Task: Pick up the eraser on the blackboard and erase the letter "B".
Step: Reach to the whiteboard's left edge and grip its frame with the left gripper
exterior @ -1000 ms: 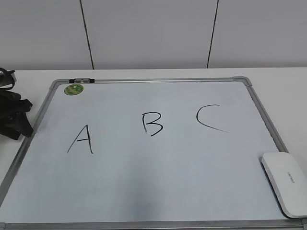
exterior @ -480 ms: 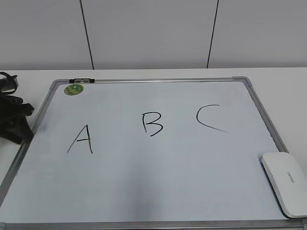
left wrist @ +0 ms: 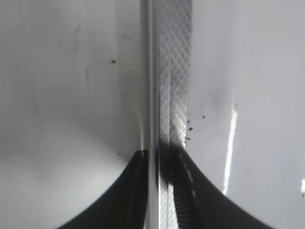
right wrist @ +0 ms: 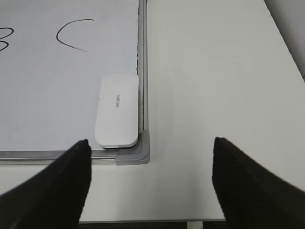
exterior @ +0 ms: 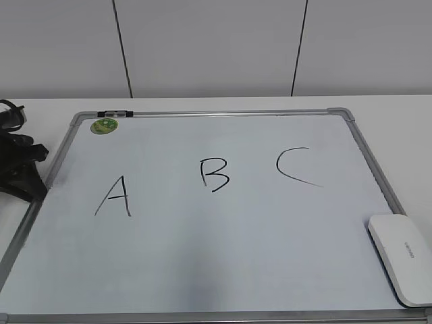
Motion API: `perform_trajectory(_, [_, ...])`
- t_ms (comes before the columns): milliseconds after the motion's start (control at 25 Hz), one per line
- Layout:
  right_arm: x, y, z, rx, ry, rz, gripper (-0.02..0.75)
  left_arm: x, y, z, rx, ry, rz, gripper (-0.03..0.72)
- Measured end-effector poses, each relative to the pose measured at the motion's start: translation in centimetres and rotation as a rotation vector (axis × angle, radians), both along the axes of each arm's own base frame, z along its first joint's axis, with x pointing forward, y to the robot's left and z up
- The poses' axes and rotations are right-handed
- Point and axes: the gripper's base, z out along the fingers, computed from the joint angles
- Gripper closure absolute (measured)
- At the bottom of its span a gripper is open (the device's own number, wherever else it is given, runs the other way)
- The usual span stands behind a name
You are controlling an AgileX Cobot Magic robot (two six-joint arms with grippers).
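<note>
Left claw (left wrist: 159, 160) pinching blackboard (left wrist: 174, 71) frame (eraser (right wrist: 117, 110) untouched)

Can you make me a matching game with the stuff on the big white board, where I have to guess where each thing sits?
Things:
1. eraser
2. green magnet
3. letter "B"
4. letter "A"

Places on the blackboard, seen from the exterior view:
a. middle, between the other two letters
b. far left corner
c. near right corner, against the frame
d. left side, nearer than the magnet

Pairs: 1-c, 2-b, 3-a, 4-d
</note>
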Motion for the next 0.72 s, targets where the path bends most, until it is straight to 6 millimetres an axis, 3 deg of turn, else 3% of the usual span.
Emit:
perform_trajectory(200, [0.00, 0.00, 0.00, 0.000, 0.000, 0.000, 0.151, -0.02, -0.01, -0.06, -0.002, 0.004, 0.000, 0.570])
perform_trajectory(400, [0.00, 0.00, 0.00, 0.000, 0.000, 0.000, 0.151, -0.01, -0.04, -0.01, -0.005, 0.006, -0.001, 0.653])
perform_trajectory(720, [-0.17, 0.13, 0.43, 0.013, -0.016, 0.009, 0.151, 0.02, -0.03, 0.02, -0.005, 0.005, -0.001, 0.657])
